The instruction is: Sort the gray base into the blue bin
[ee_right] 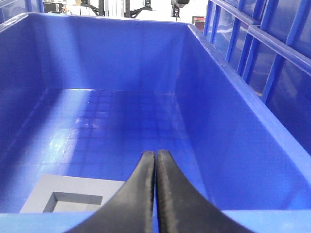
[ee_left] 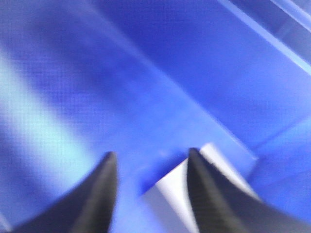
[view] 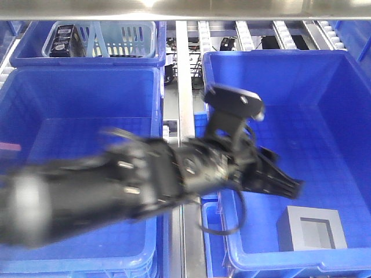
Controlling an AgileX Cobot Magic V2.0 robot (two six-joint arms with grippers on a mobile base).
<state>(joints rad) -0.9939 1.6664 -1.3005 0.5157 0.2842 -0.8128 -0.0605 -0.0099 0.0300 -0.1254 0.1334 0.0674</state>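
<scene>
— Where's the gray base (view: pixel 311 230)?
— Lying flat on the floor of the blue bin (view: pixel 348 116), near corner, recessed window up.
— And the left gripper (view: pixel 284 184)?
— Reaching over the bin's left wall, just beside the base; jaws parted, holding nothing.
— Right gripper (ee_right: pixel 155 160)?
— Poised at the bin's near rim, jaws pressed together, empty.

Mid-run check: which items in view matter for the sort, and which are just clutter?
Job items:
gray base, lying in the right bin's near corner
blue bin on the right
left hand, open above the base

Just lying about:
left blue bin
pale-blue slotted basket
black box inside the basket
</scene>
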